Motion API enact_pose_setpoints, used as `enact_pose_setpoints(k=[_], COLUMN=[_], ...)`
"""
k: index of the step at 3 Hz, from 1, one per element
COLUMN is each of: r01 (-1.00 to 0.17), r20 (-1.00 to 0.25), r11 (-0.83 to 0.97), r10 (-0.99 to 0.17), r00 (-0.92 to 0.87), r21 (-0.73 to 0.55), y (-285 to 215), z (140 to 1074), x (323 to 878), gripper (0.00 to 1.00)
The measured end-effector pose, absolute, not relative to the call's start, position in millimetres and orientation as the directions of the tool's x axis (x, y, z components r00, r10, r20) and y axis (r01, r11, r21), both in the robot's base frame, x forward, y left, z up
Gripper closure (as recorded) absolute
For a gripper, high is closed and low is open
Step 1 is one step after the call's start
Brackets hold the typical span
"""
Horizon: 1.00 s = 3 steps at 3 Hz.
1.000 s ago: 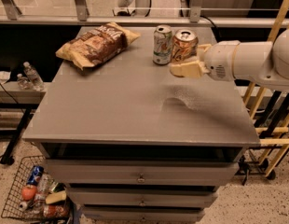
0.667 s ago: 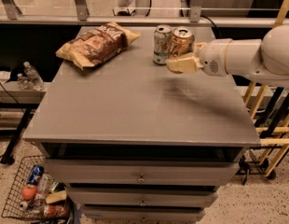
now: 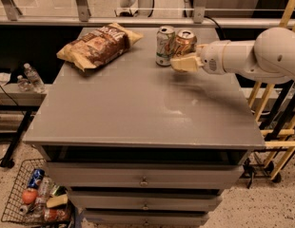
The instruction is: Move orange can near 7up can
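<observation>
Wire basket (image 3: 13,186): on the speckled floor at lower left, beside the cabinet's foot, holding mixed packets and cans too jumbled to name.
Drawers (image 3: 143,179): a stack of grey drawer fronts with small knobs under the tabletop, all pushed in.
Tabletop (image 3: 138,108): grey and smooth; its near and middle parts reflect the light dully.
Water bottles (image 3: 31,77): two clear plastic ones on a low shelf to the left of the cabinet.
Gripper (image 3: 184,63): beige-tipped, on a white arm (image 3: 247,56) reaching in from the right, low over the far right of the tabletop, right at the orange can's lower half and covering it.
Grip: whether the pincer is clamped on the can or loose around it cannot be told.
Orange can (image 3: 186,39): upright, silver top showing, near the far edge, just right of the 7up can and about touching it.
7up can (image 3: 164,44): upright, pale white and green, left of the orange can.
Chip bag (image 3: 97,44): brown and yellow, lying flat at the far left, well apart from both cans.
Rail (image 3: 138,21): a metal bar along the wall behind the cabinet.
</observation>
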<state>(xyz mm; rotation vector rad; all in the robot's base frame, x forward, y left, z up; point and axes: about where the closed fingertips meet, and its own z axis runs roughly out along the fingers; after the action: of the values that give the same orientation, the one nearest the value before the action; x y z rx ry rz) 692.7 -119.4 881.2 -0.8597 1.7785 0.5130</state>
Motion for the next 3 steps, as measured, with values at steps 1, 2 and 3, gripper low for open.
enact_pose_setpoints(k=[1, 2, 3], r01=[-0.739, -0.741, -0.744], r20=[-0.929, -0.929, -0.929], r11=[0.671, 0.669, 0.666], r10=[-0.306, -0.306, -0.307], r00=[-0.206, -0.206, -0.206], r21=[-0.057, -0.056, -0.055], y=[-127.2, -124.9, -122.3], z=[872.0, 870.9, 870.2], x=[705.3, 706.0, 706.2], gripper=[1.00, 0.83, 0.62])
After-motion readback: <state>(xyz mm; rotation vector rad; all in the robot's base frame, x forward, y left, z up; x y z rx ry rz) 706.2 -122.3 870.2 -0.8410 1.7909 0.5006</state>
